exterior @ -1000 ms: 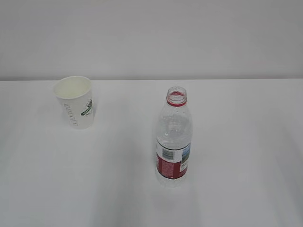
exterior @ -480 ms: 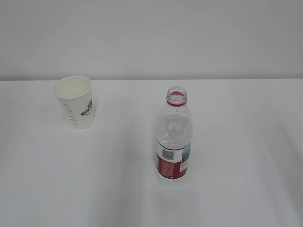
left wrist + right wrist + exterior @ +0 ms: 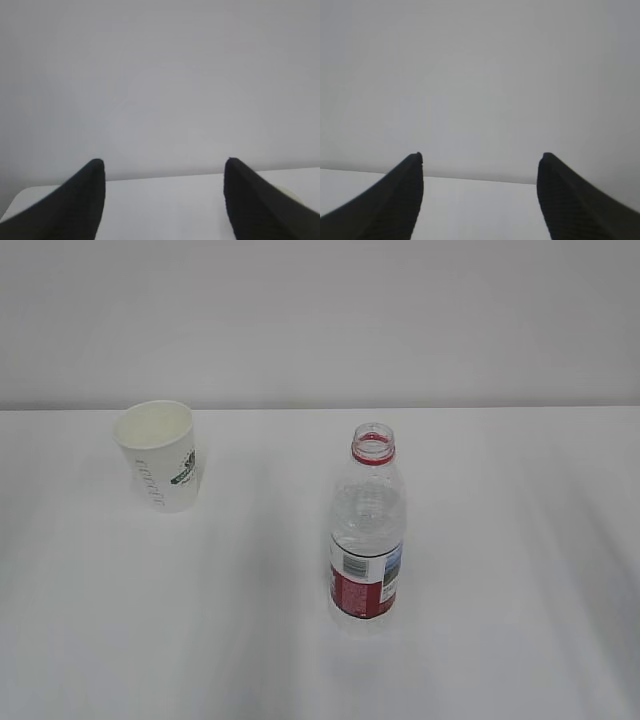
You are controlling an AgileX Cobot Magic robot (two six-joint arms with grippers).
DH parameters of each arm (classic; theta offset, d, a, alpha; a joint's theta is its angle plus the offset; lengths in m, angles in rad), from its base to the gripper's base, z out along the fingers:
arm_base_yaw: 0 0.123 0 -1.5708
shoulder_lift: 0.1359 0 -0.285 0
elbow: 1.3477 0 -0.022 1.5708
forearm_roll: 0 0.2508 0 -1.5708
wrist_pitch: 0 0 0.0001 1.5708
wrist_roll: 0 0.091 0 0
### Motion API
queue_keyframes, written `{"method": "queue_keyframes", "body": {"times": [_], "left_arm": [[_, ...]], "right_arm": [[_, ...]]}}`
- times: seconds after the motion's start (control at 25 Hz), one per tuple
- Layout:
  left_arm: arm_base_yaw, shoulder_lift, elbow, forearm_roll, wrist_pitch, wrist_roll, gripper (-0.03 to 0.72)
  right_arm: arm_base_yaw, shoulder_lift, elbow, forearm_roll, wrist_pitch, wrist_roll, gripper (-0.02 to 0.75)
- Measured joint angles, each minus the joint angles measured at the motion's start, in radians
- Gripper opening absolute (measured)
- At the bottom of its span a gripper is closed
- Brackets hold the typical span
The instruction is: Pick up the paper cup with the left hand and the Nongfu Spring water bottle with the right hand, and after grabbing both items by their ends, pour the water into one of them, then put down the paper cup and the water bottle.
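The paper cup (image 3: 160,455) stands upright on the white table (image 3: 500,540) at the back left, white with green print and an open mouth. The Nongfu Spring water bottle (image 3: 367,530) stands upright near the middle, uncapped, with a red neck ring and a red-and-white label. I cannot make out the water inside it. Neither gripper appears in the exterior view. My left gripper (image 3: 164,162) is open, with only table and wall between its dark fingers. My right gripper (image 3: 481,156) is also open and holds nothing.
A plain pale wall (image 3: 320,320) rises behind the table's far edge. Bare white tabletop lies between the cup and the bottle, and in front of both.
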Motion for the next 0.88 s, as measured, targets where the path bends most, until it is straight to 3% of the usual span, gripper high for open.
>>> {"method": "queue_keyframes", "body": {"times": [0.56,0.88], "left_arm": [[0.000,0.282,0.000,0.007,-0.145,0.000,0.529],[0.000,0.411,0.116,-0.009,-0.331,0.000,0.524]], "right_arm": [[0.000,0.214,0.000,-0.001,-0.169,0.000,0.536],[0.000,0.298,0.000,-0.005,-0.171,0.000,0.536]]}}
